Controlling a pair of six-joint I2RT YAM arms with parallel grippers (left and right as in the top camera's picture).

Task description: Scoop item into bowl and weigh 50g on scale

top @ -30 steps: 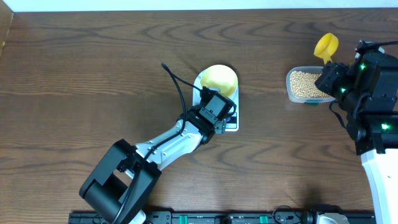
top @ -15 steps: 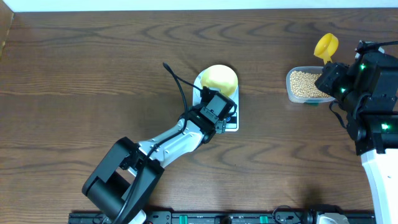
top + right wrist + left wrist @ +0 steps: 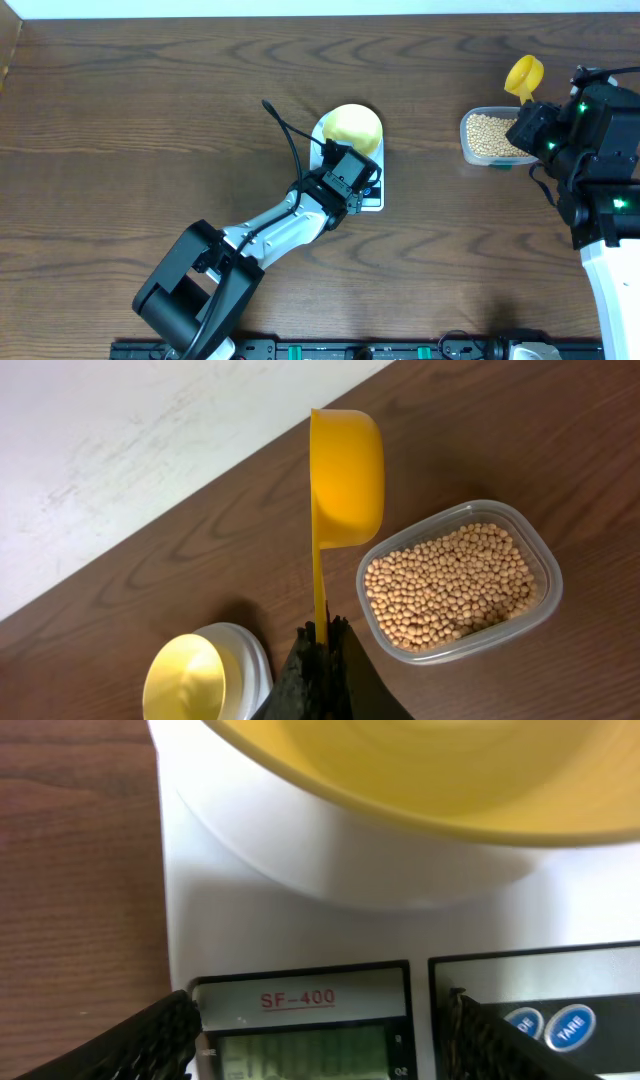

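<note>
The pale-yellow bowl (image 3: 352,128) sits empty on the white scale (image 3: 372,200) at mid-table; both show in the left wrist view, the bowl (image 3: 420,770) above the scale's display (image 3: 300,1045), and in the right wrist view (image 3: 192,678). My left gripper (image 3: 362,188) is open, its fingers (image 3: 320,1040) spread either side of the display. The tan beans (image 3: 490,134) fill a clear tub (image 3: 545,600) at the right. My right gripper (image 3: 527,122) is shut on the handle of a bright yellow scoop (image 3: 345,470), held empty above the table beside the tub.
The wooden table's far edge meets a white wall (image 3: 120,450). The left arm's cable (image 3: 285,130) loops up left of the scale. A black rail (image 3: 320,350) runs along the front edge.
</note>
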